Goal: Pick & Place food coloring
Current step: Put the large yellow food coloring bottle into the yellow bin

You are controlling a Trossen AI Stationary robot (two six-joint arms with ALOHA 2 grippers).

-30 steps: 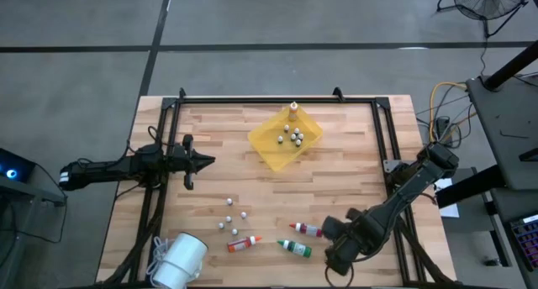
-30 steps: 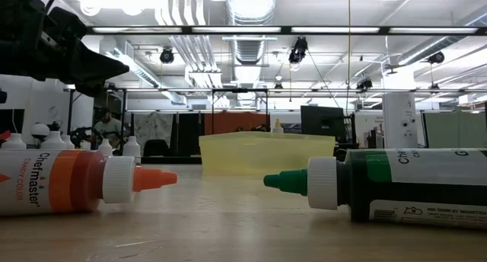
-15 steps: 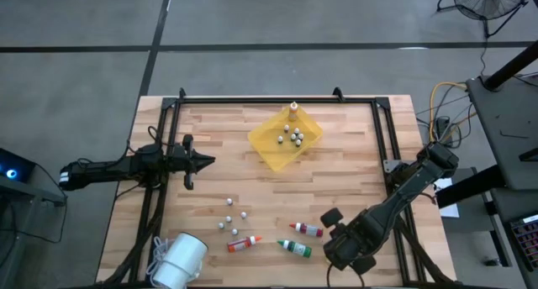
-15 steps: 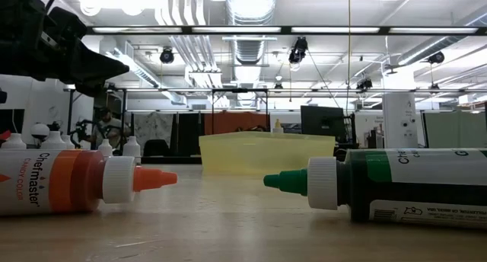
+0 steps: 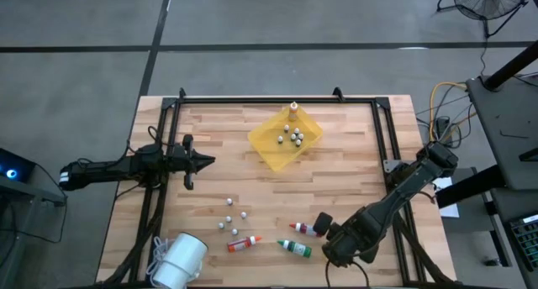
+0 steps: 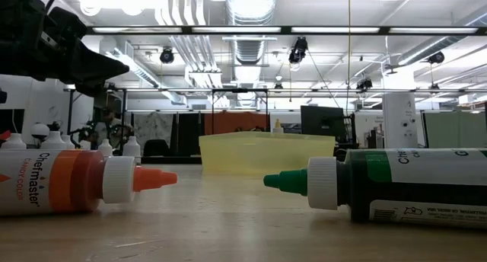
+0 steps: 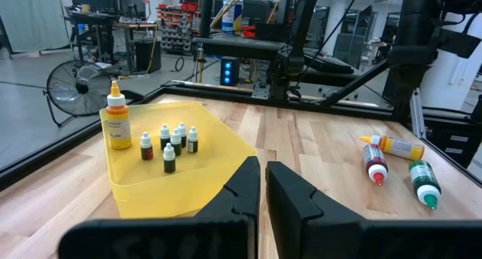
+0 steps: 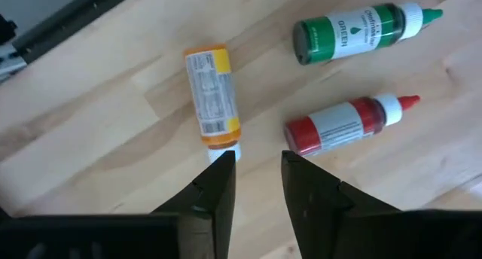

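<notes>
Since the earlier frames, the right gripper [image 5: 322, 223] has made about a quarter turn almost in place by the bottles and now hangs just over the cap end of the yellow bottle [image 8: 213, 95], its fingers [image 8: 215, 190] parted and holding nothing. In the right wrist view the white cap base sits right at the tip of one finger, with the other finger beside the bottom end of the red bottle [image 8: 348, 126]. The green bottle [image 8: 361, 32] lies beyond the red one, roughly parallel to it.

From above, these three bottles lie on their sides near the table's [image 5: 353, 155] front edge, with the orange bottle [image 5: 243, 243] lying farther left, next to a white cup [image 5: 179, 261] tipped on its side. A few tiny white-capped bottles stand just behind the orange bottle.

A fifth bottle [image 5: 294, 109], orange-capped, stands upright in the back corner of the yellow tray [image 5: 267, 150], alongside several tiny bottles [image 7: 170, 143].

Over the table's left side, the left gripper [image 5: 202, 161] is closed and empty, pointing toward the middle.
</notes>
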